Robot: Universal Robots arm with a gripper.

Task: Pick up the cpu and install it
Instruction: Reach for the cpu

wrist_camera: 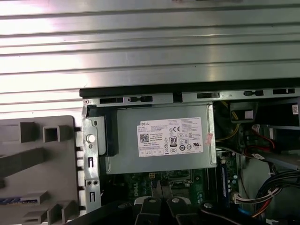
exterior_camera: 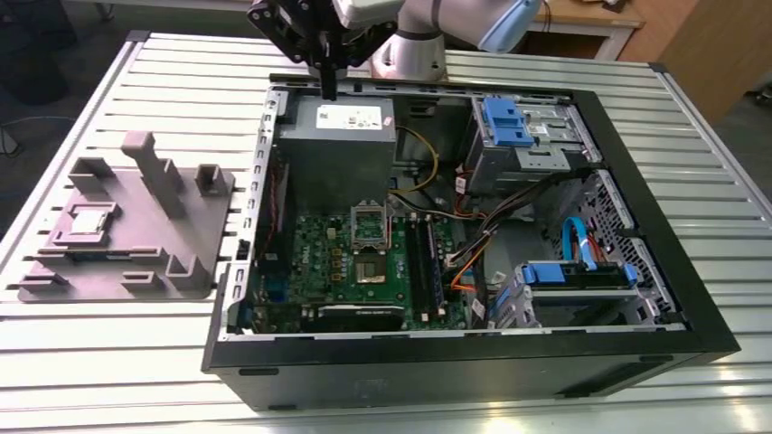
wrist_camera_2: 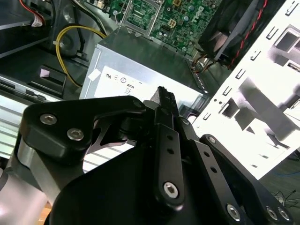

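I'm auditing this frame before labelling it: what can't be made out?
Exterior view: the likely cpu on the grey tray is too small to confirm.
First wrist view: the motherboard is mostly cut off by the frame edge and the pincer.
Second wrist view: the pincer blocks whatever lies behind it.

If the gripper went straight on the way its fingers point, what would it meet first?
Probably the grey power supply box, near its labelled end; the gripper hangs above it, depth unclear.
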